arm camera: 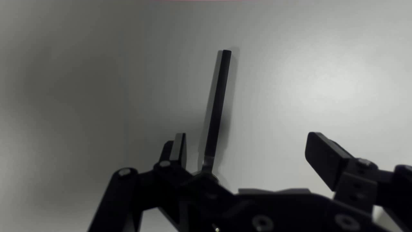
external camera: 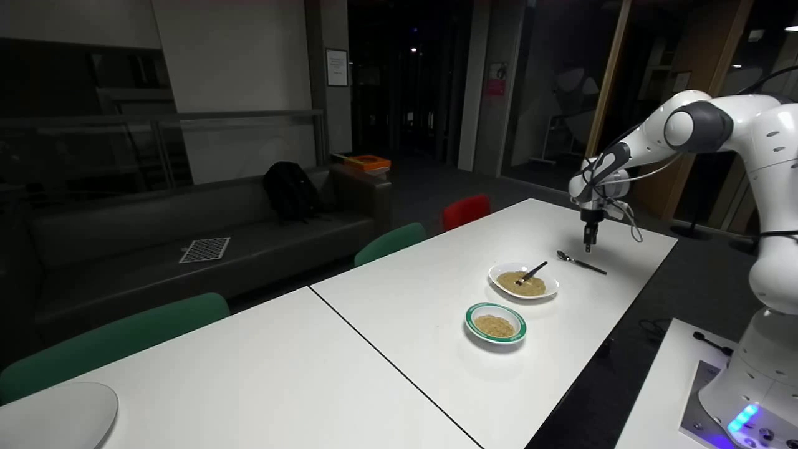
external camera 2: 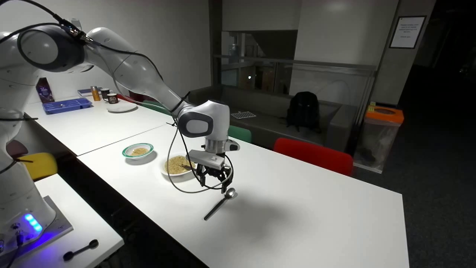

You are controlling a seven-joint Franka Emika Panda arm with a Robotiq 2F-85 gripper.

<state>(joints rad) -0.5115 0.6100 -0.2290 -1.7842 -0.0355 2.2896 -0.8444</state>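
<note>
My gripper (arm camera: 247, 145) is open and empty above the white table. It also shows in both exterior views (external camera: 589, 245) (external camera 2: 213, 186). Nearest is a spoon with a black handle and metal bowl, lying on the table in both exterior views (external camera: 583, 264) (external camera 2: 217, 208). In the wrist view the spoon's handle (arm camera: 219, 103) runs upward between the fingers, closer to the left finger. Its metal bowl is mostly hidden by the gripper there. A white bowl (external camera: 552, 287) of tan grains stands nearby, with a dark-handled utensil (external camera: 533, 272) resting in it.
A green-rimmed bowl (external camera: 497, 340) of tan grains stands beside the white bowl. A blue tray (external camera 2: 67, 106), white plate (external camera 2: 122, 108), mugs (external camera 2: 111, 98) and a bottle (external camera 2: 44, 90) are on the far table. A red chair (external camera 2: 314, 154) stands at the table edge.
</note>
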